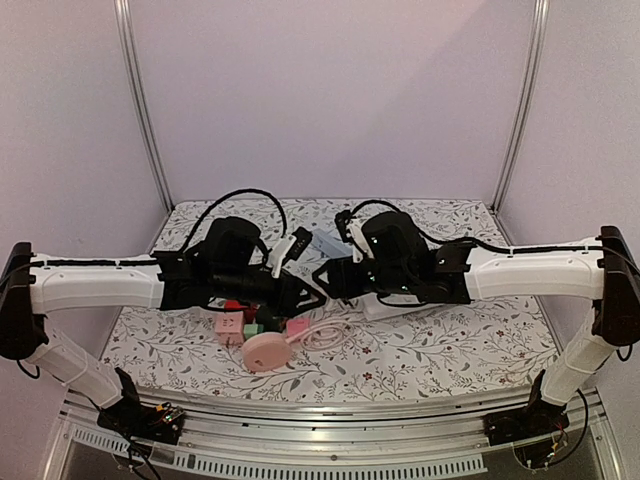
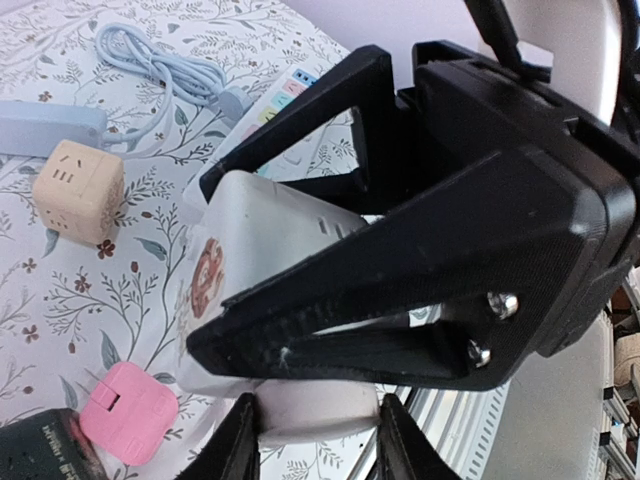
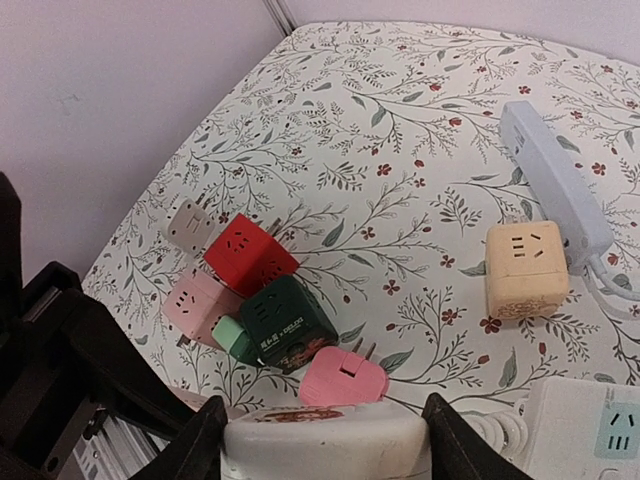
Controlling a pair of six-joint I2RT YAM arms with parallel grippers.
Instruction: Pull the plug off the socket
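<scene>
White plastic, the plug-and-socket block (image 2: 265, 235), was over the flowery table (image 3: 420, 150), one end between the open fingers of my left gripper (image 2: 315, 425) and the other clamped by my right gripper (image 3: 325, 415), so I think each could pull its own half away once the left one closes.

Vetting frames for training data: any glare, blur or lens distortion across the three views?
Top external: even soft light, faint shadows on the table, sharp. Left wrist: right pincer looms close and dark, white block partly washed out. Right wrist: wide-angle lens curves the table; block soft at the bottom edge.
</scene>
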